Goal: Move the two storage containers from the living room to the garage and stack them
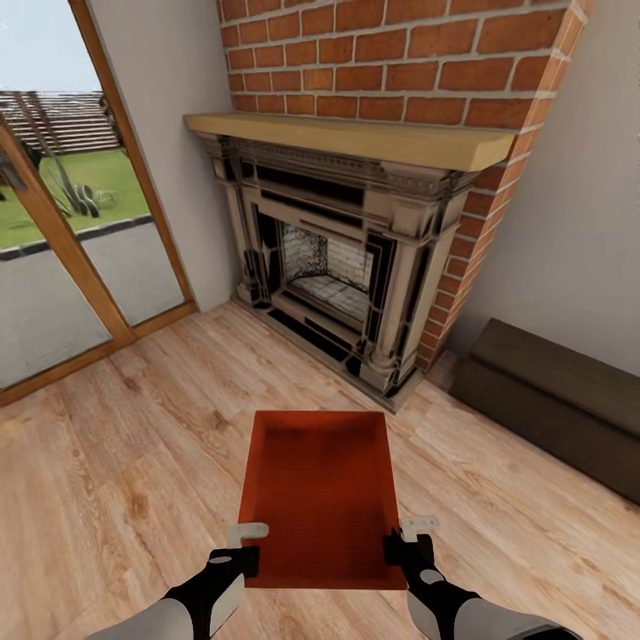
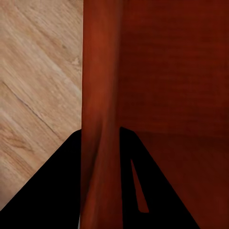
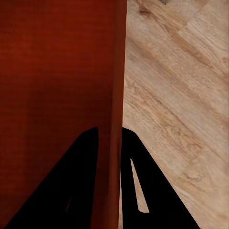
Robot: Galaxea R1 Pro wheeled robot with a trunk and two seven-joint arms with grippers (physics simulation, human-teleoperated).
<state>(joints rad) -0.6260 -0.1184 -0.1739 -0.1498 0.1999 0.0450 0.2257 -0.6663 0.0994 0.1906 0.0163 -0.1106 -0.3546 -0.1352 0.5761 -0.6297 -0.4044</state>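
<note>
One orange-red open-top storage container [image 1: 320, 498] hangs between my two grippers over the living room's light wood planks, just in front of the fireplace. My left gripper [image 1: 252, 547] is shut on its left wall near the near corner, and my right gripper [image 1: 402, 538] is shut on its right wall. The left wrist view has the container wall [image 2: 100, 71] pinched between the black fingers of the left gripper [image 2: 100, 133]. In the right wrist view the right gripper [image 3: 109, 131] clamps the other wall [image 3: 114, 71] the same way. The bin looks empty.
A red brick fireplace [image 1: 347, 267] with a wooden mantel stands straight ahead. Glass doors in a wooden frame [image 1: 62, 222] are at the left. At the right a long low dark cabinet [image 1: 560, 400] runs along the wall. Wood-plank floor [image 1: 133, 462] lies open to the left.
</note>
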